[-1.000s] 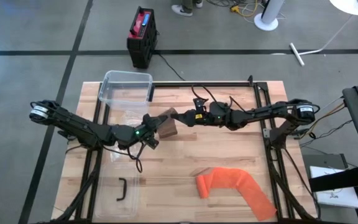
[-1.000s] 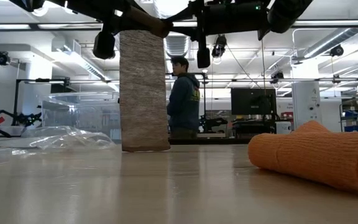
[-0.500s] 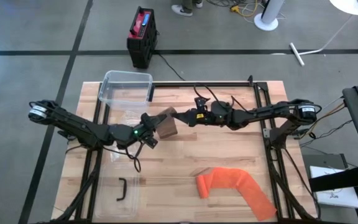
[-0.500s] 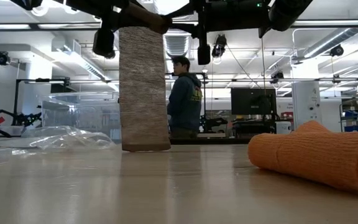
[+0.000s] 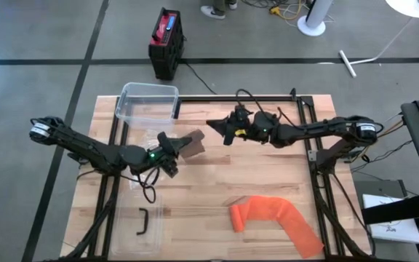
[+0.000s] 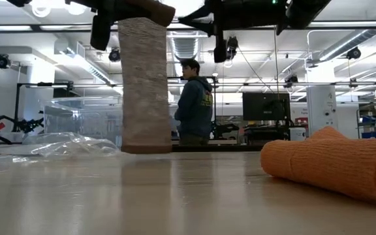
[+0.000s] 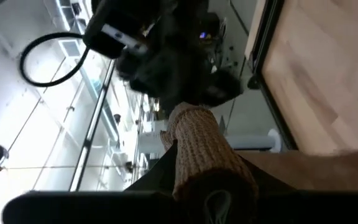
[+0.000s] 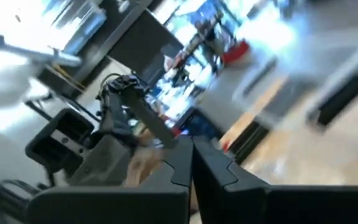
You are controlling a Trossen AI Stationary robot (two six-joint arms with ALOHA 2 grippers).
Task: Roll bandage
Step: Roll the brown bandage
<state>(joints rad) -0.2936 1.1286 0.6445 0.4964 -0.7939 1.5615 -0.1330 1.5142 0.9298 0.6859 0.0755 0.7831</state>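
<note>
Wooden table (image 5: 268, 175) | orange bandage (image 5: 275, 220), clear bin (image 5: 148, 102) | left gripper (image 5: 174, 149) jaws clamped on brown bandage (image 5: 189, 143) | right gripper (image 5: 215, 124) jaws together

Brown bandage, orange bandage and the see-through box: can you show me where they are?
brown bandage (image 6: 145, 85): low view, middle of the hanging strip.
orange bandage (image 5: 268, 212): high view, its thick rolled end.
see-through box (image 5: 129, 91): high view, its far rim.
</note>
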